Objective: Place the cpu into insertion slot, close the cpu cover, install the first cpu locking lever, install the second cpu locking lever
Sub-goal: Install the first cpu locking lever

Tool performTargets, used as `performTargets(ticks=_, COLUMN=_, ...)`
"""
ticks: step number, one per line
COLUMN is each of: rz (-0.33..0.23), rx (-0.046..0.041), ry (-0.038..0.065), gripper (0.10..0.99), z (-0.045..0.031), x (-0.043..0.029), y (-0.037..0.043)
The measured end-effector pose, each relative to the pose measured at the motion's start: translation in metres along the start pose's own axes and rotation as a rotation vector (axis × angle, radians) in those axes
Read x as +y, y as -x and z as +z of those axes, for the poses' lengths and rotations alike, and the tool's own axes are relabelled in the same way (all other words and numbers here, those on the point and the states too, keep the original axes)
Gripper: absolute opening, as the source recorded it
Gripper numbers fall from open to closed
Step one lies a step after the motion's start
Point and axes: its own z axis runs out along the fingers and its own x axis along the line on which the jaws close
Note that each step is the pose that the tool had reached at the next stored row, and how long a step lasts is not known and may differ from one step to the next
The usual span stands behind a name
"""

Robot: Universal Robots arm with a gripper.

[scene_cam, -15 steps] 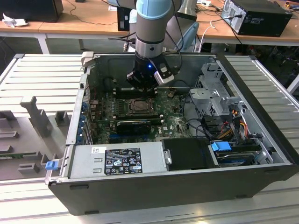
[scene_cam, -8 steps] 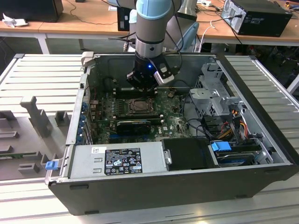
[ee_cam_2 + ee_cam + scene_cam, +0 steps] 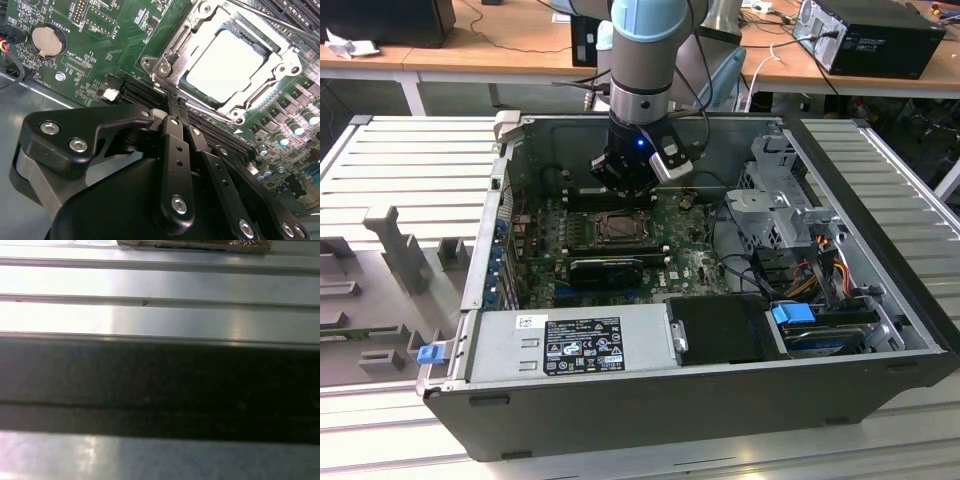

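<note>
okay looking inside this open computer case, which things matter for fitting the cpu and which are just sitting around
Job: cpu, seated in the insertion slot; cpu cover, down around it; gripper, close beside the slot.

Just there: round battery, power-supply box, blue clip, drive cage.

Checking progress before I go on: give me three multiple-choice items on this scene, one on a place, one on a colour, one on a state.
1. Where is the cpu? A in the insertion slot; B on the power-supply box; C on the table.
2. The motherboard is: A blue; B green; C red.
3. The cpu cover is: A down over the cpu; B standing upright; C removed.
Answers: A, its silvery top sits within the slot's rim; B, green shows all around the socket; A, its frame lies flat around the chip.
</note>
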Motion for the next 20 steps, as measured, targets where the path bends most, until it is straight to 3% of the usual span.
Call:
performTargets(ticks=8, rz=0.002, rx=0.0, ry=-0.01, gripper=0.106, z=0.002, x=-0.0001, y=0.0007)
performTargets(ticks=14, rz=0.002, rx=0.0006, ry=-0.029, gripper=0.106, z=0.0035, x=-0.0003, y=0.0007)
performTargets(ticks=20, rz=0.003, rx=0.0008, ry=-0.03, gripper=0.106, z=0.0062, x=-0.0006, y=0.0006)
